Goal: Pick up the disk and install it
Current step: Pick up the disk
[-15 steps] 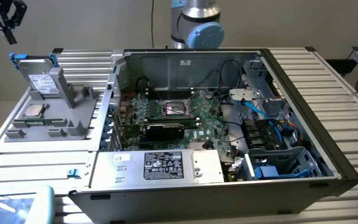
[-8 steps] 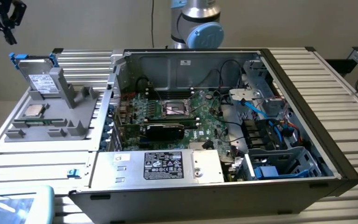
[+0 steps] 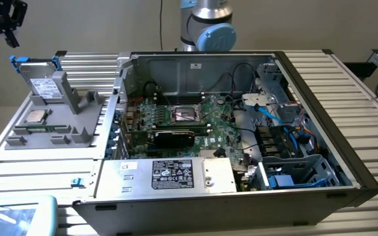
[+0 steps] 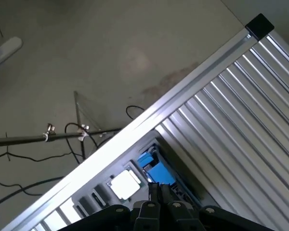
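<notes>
Approach stage, pick-up not begun: my black two-finger gripper [image 4: 159,188], fingers drawn together and empty, hangs well above the silver-grey hard disk in its bright blue plastic carrier [image 3: 44,83]. The disk stands on end in a grey slotted plastic rack [image 3: 77,105], long axis upright, blue end uppermost. A grasp, I judge, calls for parted fingers squared to that top edge; beyond lies the open metal computer case [image 3: 196,69]

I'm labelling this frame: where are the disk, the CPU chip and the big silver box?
Disk [image 3: 45,87]: exterior view, white label.
CPU chip [image 3: 33,117]: exterior view, its top face.
Silver box [image 3: 175,174]: exterior view, black label.
</notes>
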`<state>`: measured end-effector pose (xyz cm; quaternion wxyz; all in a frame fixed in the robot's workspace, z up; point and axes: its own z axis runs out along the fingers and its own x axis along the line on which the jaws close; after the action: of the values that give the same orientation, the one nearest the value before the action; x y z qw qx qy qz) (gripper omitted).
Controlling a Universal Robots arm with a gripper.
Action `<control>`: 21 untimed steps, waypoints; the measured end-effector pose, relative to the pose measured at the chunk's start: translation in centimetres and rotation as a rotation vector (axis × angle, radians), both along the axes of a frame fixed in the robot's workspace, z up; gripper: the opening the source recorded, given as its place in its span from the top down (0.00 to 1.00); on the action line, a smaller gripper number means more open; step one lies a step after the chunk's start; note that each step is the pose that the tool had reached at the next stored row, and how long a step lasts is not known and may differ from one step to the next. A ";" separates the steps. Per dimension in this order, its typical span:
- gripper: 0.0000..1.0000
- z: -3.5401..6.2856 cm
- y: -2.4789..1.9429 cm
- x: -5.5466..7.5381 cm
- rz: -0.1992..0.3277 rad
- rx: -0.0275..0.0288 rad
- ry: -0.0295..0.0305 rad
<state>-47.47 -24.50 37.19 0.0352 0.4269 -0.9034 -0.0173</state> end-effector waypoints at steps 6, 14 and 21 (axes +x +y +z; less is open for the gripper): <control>0.89 -0.02 0.00 0.0 0.108 0.0036 -0.0131; 0.89 -0.11 0.00 0.0 0.252 0.0224 -0.0199; 0.89 -0.25 0.00 0.0 0.373 0.0523 -0.0239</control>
<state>-47.48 -24.50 36.94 0.0160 0.5880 -0.8082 -0.0289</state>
